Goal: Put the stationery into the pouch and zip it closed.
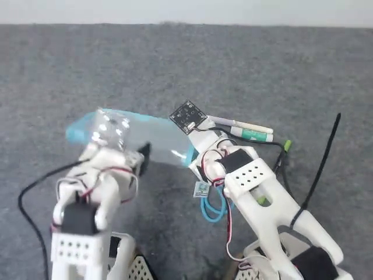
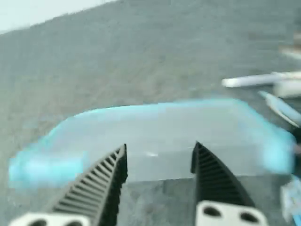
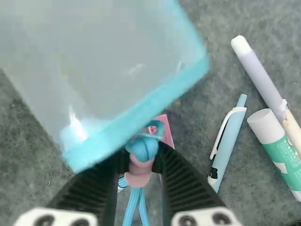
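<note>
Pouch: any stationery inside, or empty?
Empty, as far as it shows: nothing is visible through the clear pouch. The blue pen, glue stick and pale marker lie outside, beside it.

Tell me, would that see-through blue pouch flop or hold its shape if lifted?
Probably floppy: the pouch looks like thin clear film with a soft blue edge. Likely light, since nothing shows inside it. Its glossy skin might slip between the left fingers.
</note>
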Tool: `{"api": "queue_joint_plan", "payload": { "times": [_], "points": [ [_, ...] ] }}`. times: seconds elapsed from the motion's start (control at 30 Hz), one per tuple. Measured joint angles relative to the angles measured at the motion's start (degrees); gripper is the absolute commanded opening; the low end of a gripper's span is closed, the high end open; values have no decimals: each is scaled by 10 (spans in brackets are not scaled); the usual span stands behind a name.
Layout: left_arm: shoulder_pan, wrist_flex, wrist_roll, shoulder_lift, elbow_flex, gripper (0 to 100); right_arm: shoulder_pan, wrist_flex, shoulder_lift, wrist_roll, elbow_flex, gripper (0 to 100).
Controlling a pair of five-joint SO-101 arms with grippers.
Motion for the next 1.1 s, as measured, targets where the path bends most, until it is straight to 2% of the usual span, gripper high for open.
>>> {"api": "queue_joint_plan", "payload": {
  "times": [0.17,0.33,0.47,0.7,0.87,1.1],
  "points": [
    [17,19,-17,-52,34,229,0,2,-14,0,0,7],
    [16,-81,-18,-23,100,228,-1,59,-19,16,-7,84],
    [-15,-125,-3,41,103,228,-1,76,-17,13,-25,4],
    [-16,-130,4,152,90,181,-1,84,82,4,-89,6],
    [12,-117,-3,159,84,176,0,88,136,-14,-164,6],
    [32,-127,-3,164,84,176,0,178,150,-22,-270,6]
  ]
}}
